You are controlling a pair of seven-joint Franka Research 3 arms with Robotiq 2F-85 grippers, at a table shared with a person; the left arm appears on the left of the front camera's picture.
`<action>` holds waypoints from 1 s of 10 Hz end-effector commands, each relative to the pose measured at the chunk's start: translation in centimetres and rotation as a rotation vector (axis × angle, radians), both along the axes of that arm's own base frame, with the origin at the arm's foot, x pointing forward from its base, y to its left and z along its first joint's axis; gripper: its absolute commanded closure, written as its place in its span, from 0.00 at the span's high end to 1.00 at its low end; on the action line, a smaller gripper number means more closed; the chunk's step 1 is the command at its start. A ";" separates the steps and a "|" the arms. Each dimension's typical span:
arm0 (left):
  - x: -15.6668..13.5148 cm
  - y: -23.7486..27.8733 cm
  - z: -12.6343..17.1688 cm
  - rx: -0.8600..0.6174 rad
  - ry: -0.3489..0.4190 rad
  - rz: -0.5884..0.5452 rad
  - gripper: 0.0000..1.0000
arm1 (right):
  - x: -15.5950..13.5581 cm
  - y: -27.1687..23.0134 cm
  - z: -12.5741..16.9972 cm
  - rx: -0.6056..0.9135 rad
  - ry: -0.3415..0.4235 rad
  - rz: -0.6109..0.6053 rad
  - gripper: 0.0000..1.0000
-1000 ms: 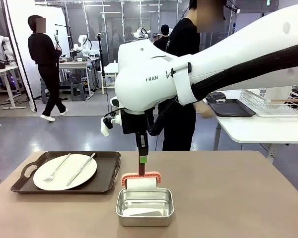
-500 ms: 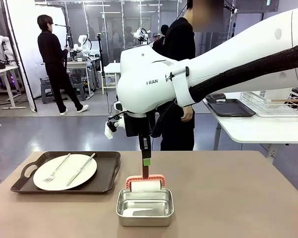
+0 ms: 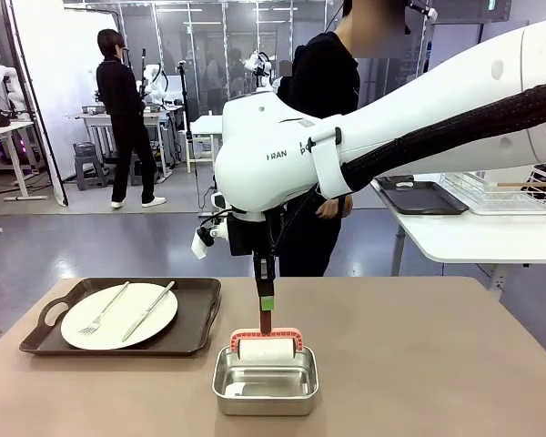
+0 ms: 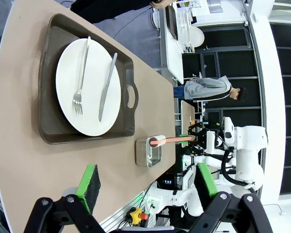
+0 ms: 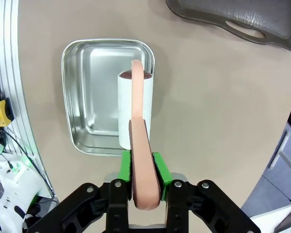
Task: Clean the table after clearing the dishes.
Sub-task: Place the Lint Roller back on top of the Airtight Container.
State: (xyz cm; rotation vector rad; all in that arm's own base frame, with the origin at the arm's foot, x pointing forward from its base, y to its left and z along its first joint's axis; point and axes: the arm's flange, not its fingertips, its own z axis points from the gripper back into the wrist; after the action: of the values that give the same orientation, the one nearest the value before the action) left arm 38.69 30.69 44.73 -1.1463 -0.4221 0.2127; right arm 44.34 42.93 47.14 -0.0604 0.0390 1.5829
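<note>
On the brownish table [image 3: 419, 364] a white plate [image 3: 118, 316] with a fork and a knife lies on a dark handled tray [image 3: 200, 309] at the left. My right gripper [image 3: 266, 296] is shut on the pink handle of a lint roller [image 3: 268, 349], whose white roll hangs just inside the far edge of a small steel pan [image 3: 265, 382]. From the right wrist, that gripper [image 5: 140, 167] clamps the roller [image 5: 133, 111] handle above the pan [image 5: 87, 87]. My left gripper [image 4: 146, 182] is open and empty above the table, far from the plate [image 4: 87, 87] and tray [image 4: 48, 97].
A person in black stands just beyond the table's far edge, behind my right arm. A white side table [image 3: 473, 232] at the right carries a dark tray [image 3: 423, 198] and a wire rack [image 3: 500, 187]. Another person walks in the far background.
My right arm has lowered the roller a little, almost straight down, at the pan's far edge. The person behind has shifted, and the far person walked right.
</note>
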 end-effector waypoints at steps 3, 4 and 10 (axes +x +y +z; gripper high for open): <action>-0.2 0.2 0.1 0.001 -0.013 -0.001 1.00 | 0.7 0.5 -0.6 0.040 -0.009 -0.053 0.23; -0.2 0.2 0.1 0.001 -0.013 -0.001 1.00 | 1.0 0.5 -0.9 0.040 -0.012 -0.056 0.23; -0.2 0.2 0.1 0.001 -0.013 -0.001 1.00 | 2.4 0.2 -2.6 0.048 -0.026 -0.069 0.23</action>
State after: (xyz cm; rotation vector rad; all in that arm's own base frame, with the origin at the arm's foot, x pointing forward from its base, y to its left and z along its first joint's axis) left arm 38.69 30.69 44.73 -1.1463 -0.4221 0.2127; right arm 45.67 42.95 44.78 -0.0289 0.0502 1.5406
